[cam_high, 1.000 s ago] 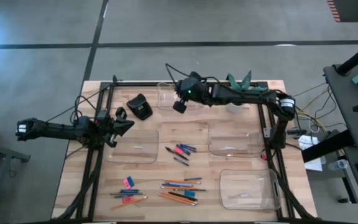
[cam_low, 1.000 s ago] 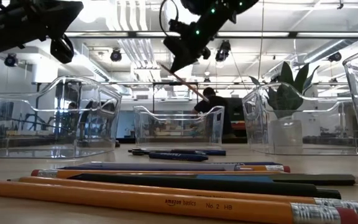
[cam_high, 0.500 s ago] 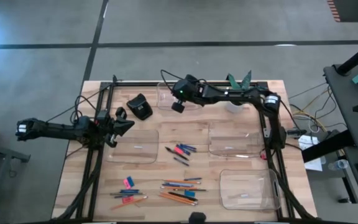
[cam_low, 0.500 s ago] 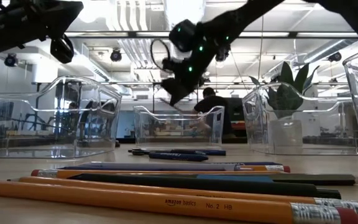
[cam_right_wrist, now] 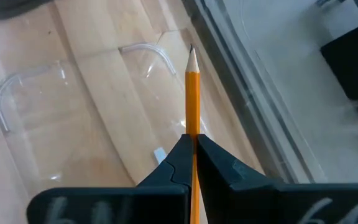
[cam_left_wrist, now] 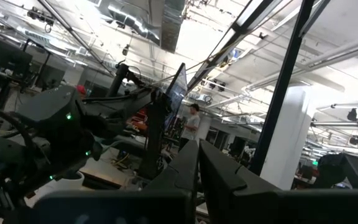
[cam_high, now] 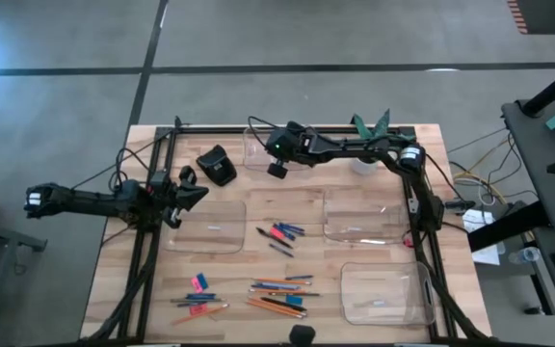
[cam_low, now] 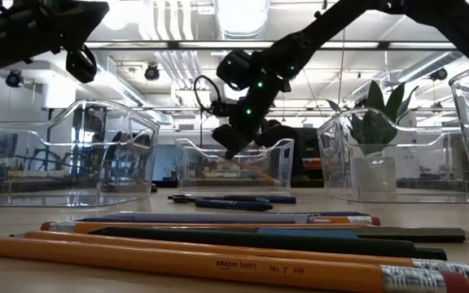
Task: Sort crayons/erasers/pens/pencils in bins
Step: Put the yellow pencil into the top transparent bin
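Note:
My right gripper [cam_high: 277, 166] hangs over the clear far bin [cam_high: 261, 145] and is shut on an orange pencil [cam_right_wrist: 192, 99]. In the low view the pencil [cam_low: 256, 170] slants down from my right gripper [cam_low: 236, 138] inside the bin's walls [cam_low: 233, 167]. My left gripper [cam_high: 198, 190] is shut and empty, held above the table by the left bin [cam_high: 208, 227]. More pencils, pens and crayons [cam_high: 277, 299] lie near the front edge, a few pens [cam_high: 279, 234] lie mid-table, and a pink eraser [cam_high: 198, 281] lies front left. My right gripper pinches the pencil's shaft [cam_right_wrist: 192, 132] between its two fingers. The pencil runs forward past the fingertips, sharpened tip [cam_right_wrist: 192, 52] leading. The fingers slant down from above. The pencil tilts down into the far bin; whether its tip touches the bin floor I cannot tell.
Two more clear bins stand at the right [cam_high: 359, 218] and front right [cam_high: 383, 294]. A black lump-shaped object [cam_high: 218, 166] sits left of the far bin. A white plant pot [cam_high: 364, 159] stands at the back under my right arm.
My right gripper has gone down and a little toward the table's left edge over the far bin, still shut on the pencil. The pencil, which hung high above the bin, now slants down inside its walls.

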Tool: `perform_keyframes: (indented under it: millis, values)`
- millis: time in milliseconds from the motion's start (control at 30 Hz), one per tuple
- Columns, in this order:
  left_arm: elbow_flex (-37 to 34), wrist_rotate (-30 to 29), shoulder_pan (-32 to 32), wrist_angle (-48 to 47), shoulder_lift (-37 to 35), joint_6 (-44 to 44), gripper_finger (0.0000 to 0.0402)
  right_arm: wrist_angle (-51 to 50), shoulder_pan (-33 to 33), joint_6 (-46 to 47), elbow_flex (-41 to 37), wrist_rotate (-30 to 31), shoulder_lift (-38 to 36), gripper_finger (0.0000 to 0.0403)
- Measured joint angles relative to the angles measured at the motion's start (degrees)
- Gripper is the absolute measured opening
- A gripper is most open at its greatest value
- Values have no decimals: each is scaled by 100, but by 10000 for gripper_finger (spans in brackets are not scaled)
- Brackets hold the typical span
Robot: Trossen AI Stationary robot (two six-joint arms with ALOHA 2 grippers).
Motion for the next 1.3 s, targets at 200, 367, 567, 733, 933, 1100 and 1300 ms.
perform_keyframes:
  millis: [200, 367, 567, 733, 933, 1100, 1300]
  values:
    - [0, 0, 0, 0, 0, 0, 0, -40, 2, 8, 0, 1, -17, 8]
    - [2, 0, -2, 0, 0, 0, 0, -38, 2, 20, 0, 1, -28, 9]
    - [2, 0, 0, 0, 0, 0, 0, -38, 2, 20, 0, 1, -31, 9]
    - [1, 0, -1, 0, 0, 0, 0, -38, 2, 20, 0, 1, -35, 9]
    - [0, 0, 0, 0, -2, 2, 0, -283, -8, -343, 82, -10, -39, 9]
    - [2, 0, -2, 0, -3, 1, 0, -898, -10, -689, 417, -29, -39, 9]
    - [2, 0, 0, 0, 0, 0, 0, -1146, -88, -826, 669, -58, -37, 9]
